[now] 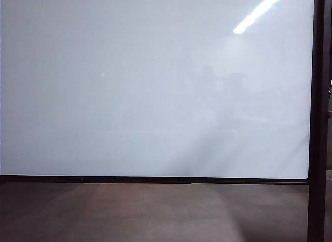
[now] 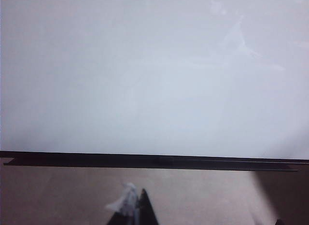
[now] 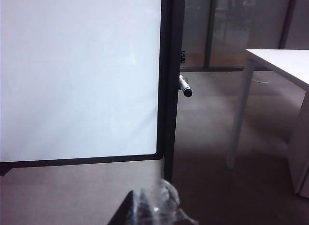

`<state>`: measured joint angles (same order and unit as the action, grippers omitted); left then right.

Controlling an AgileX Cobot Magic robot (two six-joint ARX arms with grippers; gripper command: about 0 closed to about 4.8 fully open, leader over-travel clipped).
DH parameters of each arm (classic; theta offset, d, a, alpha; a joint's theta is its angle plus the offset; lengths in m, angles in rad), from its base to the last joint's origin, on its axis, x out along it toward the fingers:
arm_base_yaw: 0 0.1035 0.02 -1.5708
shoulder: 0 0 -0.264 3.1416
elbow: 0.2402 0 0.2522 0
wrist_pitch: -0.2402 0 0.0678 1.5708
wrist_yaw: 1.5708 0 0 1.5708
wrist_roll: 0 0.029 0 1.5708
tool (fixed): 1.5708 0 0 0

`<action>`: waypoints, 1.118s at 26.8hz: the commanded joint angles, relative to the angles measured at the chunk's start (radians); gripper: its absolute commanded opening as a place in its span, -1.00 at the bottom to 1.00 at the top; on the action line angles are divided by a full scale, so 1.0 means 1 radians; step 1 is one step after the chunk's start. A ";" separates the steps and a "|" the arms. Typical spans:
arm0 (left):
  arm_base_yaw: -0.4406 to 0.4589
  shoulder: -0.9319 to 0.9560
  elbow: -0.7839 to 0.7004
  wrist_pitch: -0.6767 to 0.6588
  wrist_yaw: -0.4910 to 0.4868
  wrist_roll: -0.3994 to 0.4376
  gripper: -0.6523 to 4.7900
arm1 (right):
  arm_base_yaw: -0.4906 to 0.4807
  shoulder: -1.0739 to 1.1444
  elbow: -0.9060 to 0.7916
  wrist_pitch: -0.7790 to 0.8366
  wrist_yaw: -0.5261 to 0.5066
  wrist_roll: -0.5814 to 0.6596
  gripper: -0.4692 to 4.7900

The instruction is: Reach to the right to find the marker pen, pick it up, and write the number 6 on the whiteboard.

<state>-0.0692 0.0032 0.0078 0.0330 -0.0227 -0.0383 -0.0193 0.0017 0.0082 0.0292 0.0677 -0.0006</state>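
Marker pen (image 3: 185,87): being carried on the whiteboard (image 3: 77,75) post, at three o'clock. Right claw (image 3: 152,208): being kept together, low before the post. Left claw (image 2: 135,208): being kept together.

Right end effector (image 3: 153,205) closed; left end effector (image 2: 136,210) tips together.

- The whiteboard (image 1: 155,86) is very big, white and shiny, and it stands up straight. A thin black frame runs round it, with a black post on its right side. The board is clean. A bright streak of light shines near its top right corner.
- The marker pen (image 3: 185,86) is a short grey stick with a dark end. It sticks out from the right side of the black post, partway up.
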 commanded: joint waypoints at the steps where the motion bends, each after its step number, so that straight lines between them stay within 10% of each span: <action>1: 0.002 0.001 0.001 0.000 -0.008 0.004 -0.78 | 0.001 0.000 -0.001 0.018 0.001 0.001 -0.85; 19: 0.002 0.160 0.349 -0.099 -0.085 -0.130 -0.78 | 0.000 0.205 0.390 0.037 0.016 0.079 -0.85; 30: -0.071 0.655 0.696 -0.023 0.133 -0.147 -0.78 | -0.003 0.692 0.752 0.196 0.031 0.063 -0.85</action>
<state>-0.1188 0.6140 0.6659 -0.0200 0.0757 -0.1768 -0.0200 0.6613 0.7425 0.1806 0.0940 0.0731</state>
